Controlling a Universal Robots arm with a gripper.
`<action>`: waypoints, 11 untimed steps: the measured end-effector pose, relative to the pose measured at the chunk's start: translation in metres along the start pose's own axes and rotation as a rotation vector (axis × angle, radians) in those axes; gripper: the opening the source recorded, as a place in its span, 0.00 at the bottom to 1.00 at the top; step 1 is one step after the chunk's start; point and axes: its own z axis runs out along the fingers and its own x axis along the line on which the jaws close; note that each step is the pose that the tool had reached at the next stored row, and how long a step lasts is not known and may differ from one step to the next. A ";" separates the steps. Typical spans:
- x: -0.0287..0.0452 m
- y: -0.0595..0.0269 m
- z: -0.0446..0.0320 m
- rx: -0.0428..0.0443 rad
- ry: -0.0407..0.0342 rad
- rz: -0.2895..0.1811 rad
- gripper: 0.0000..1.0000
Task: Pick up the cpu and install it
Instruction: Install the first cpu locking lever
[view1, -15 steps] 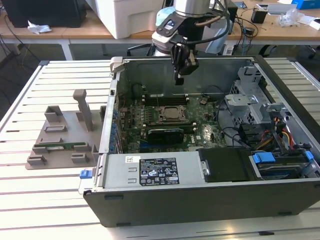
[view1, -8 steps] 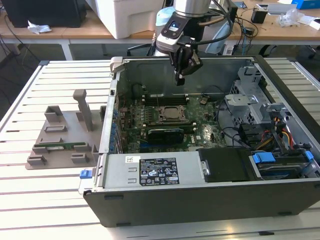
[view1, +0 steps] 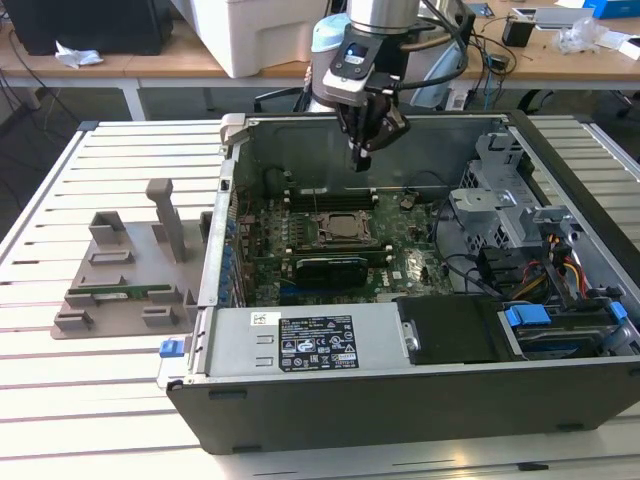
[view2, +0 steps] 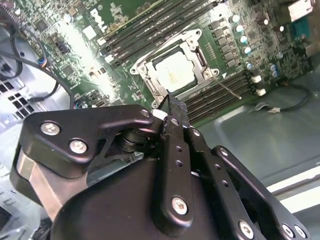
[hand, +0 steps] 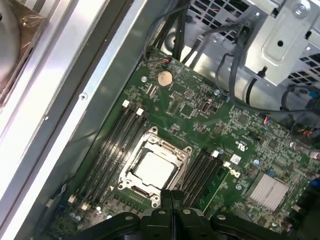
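The cpu (view1: 338, 232) lies flat in its metal-framed socket on the green motherboard (view1: 405, 270) inside the open computer case; its silver top shows in both wrist views (view2: 175, 70) (hand: 154, 169). My gripper (view1: 362, 150) hangs over the motherboard, well above the socket and apart from the chip. In both wrist views its black fingertips (view2: 170, 102) (hand: 172, 196) are pressed together with nothing between them.
A grey fixture (view1: 120, 285) holding a green memory stick (view1: 120, 293) lies on the slatted table at the exterior view's left. A black expansion card (view1: 330, 268) sits in front of the socket. A drive cage (view1: 490, 190) and cables (view1: 550, 270) fill the case's right side.
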 end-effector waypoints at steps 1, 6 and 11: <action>0.0000 0.0000 0.0000 -0.0004 -0.0008 -0.010 0.11; 0.0000 0.0000 0.0000 -0.0039 -0.0070 -0.089 0.11; 0.0000 0.0000 0.0000 -0.0084 -0.0151 -0.193 0.11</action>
